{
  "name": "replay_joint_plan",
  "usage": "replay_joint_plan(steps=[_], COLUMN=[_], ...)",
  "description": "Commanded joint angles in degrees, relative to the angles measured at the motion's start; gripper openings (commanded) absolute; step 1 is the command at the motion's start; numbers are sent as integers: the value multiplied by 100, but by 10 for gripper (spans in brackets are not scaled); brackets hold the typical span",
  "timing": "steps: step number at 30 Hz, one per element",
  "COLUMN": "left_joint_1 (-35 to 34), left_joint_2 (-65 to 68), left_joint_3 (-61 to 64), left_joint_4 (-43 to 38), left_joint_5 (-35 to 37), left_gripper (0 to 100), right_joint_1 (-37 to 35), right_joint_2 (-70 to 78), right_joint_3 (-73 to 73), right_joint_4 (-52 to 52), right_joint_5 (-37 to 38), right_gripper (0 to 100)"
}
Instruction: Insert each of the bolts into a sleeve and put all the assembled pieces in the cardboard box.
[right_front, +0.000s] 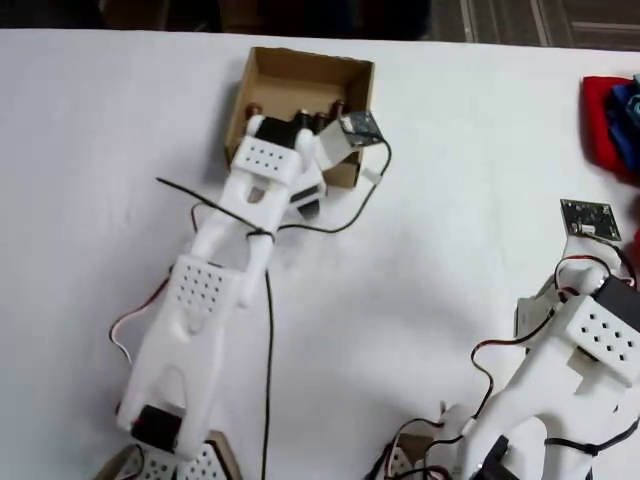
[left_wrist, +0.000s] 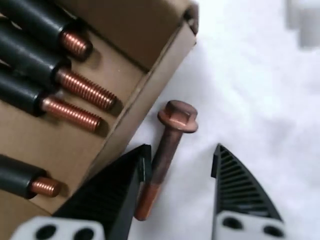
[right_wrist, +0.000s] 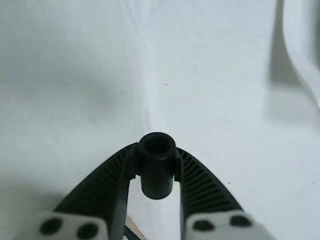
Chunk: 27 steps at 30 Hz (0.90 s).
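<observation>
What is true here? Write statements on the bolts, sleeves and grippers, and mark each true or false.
A bare bolt lies on the table outside the cardboard box. True.
The left gripper is shut on that bolt. False: its fingers stand open, the bolt beside one.
The right gripper holds a black sleeve. True.
The box is empty. False: four sleeved bolts lie in it.
</observation>
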<state>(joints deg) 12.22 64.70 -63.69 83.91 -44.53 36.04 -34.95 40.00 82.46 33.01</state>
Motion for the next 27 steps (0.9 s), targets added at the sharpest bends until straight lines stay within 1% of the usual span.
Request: replay_joint_plan(steps=[1,5,7,8,10,11,12,13,14,17,21,22,25,27], left_joint_1=[-308,-237,-158,-123,-53,-44,-35,-18,-9,35,176,202,229,404], left_joint_2=[88,141,141,132,141,149,149,149,123,44,-281,-387,-835,-1178], left_joint_3=[-154,-382,-453,-479,-567,-602,-611,-629,-629,-629,-576,-541,-92,470], left_joint_4=[-79,88,246,343,484,519,580,633,686,1055,1873,1873,1864,1864], left_joint_5=[26,26,18,18,18,18,18,18,18,18,79,141,791,1055], left_gripper=[221,221,199,164,46,7,36,39,21,24,24,24,24,24], right_joint_1=[-4,-4,-4,-4,-4,-4,-4,-4,-4,-4,-4,-4,-4,-4], right_joint_2=[-207,-207,-207,-207,-207,-207,-207,-207,-207,-207,-207,-207,-207,-207], right_joint_3=[-18,-18,-18,-18,-18,-18,-18,-18,-18,-18,-18,-18,-18,-18], right_joint_4=[-40,-40,-40,-40,-40,-40,-40,-40,-40,-48,-48,-48,-48,-48], right_joint_5=[9,9,9,9,0,0,0,0,-9,-9,-9,-9,-9,-9], right_gripper=[20,20,20,20,20,20,20,20,20,20,20,20,20,20])
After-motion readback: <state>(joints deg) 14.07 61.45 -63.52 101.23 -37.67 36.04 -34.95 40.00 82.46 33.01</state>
